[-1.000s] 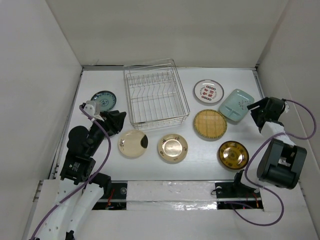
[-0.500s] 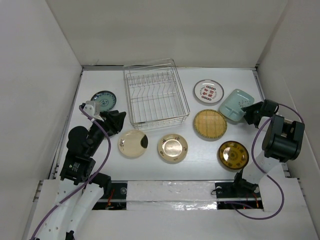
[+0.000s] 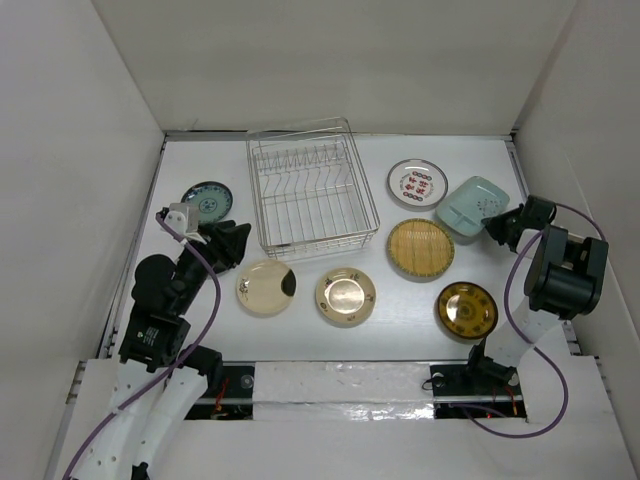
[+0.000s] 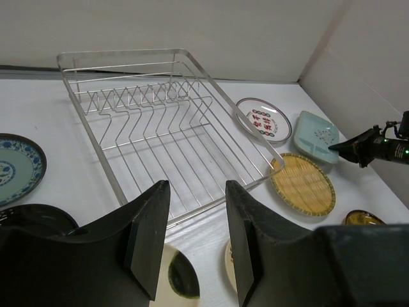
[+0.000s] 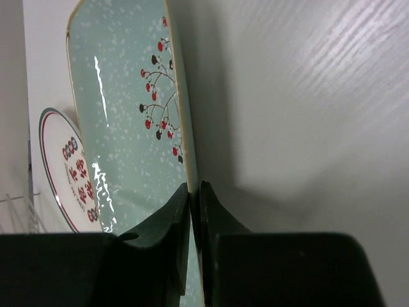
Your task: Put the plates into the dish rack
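Walls (image 3: 330,60) box in the white table (image 3: 405,325) at the top, left and right of the overhead view. The dish rack (image 3: 312,195) sits at upper centre, its far edge near the back wall, and all eight plates in view lie on the table outside it. A band of bare table runs between the rack's left side and the blue-patterned plate (image 3: 208,200) at upper left. A narrower strip separates its right side from the white plate with red marks (image 3: 417,183). Below the rack lie the cream plate with a dark patch (image 3: 266,287) and the cream-gold plate (image 3: 346,296), apart from each other. The woven yellow plate (image 3: 420,249) and the dark-and-gold plate (image 3: 466,309) lie further right. The pale green plate (image 3: 470,207) is at the right, just beside the red-marked one and just above the woven one, close to the right wall.

The right gripper (image 3: 492,229) pinches the pale green plate's right-hand rim. In the right wrist view its fingers (image 5: 160,236) are drawn nearly together with only the rim between them, and a shadow falls on the table beside that rim. The left gripper (image 3: 236,243) hovers at the rack's lower left, between the blue-patterned plate and the cream plate with a dark patch. In the left wrist view its fingers are parted fairly wide and hold nothing, with the rack's near edge showing between them.
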